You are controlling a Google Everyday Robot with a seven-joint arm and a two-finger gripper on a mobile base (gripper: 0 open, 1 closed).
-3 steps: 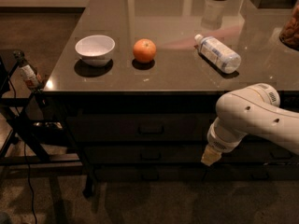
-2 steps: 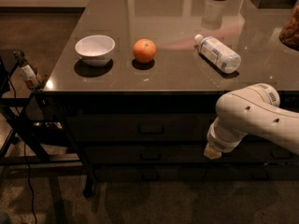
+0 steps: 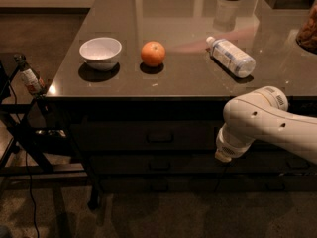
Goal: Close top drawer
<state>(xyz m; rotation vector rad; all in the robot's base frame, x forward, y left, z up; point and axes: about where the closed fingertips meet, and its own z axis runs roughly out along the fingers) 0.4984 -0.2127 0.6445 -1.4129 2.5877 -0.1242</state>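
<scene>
- The gripper (image 3: 223, 155) is hanging at the low end of the white arm (image 3: 267, 123), on the right, below the table edge and in front of the dark drawer fronts. It is clenched shut.
- The top drawer (image 3: 124, 135) is sitting just under the tabletop, left of the gripper, with its small bar handle (image 3: 159, 137) facing near. Its front is appearing level with the lower drawer fronts (image 3: 124, 165).
- On the glossy dark table (image 3: 188, 81) a white bowl (image 3: 100, 52) is standing at the left, and an orange (image 3: 153, 53) is sitting just right of it. A plastic bottle (image 3: 230, 56) is lying on its side farther right.
- A small bottle (image 3: 29, 78) is standing on a black stand (image 3: 25, 133) at the far left.
</scene>
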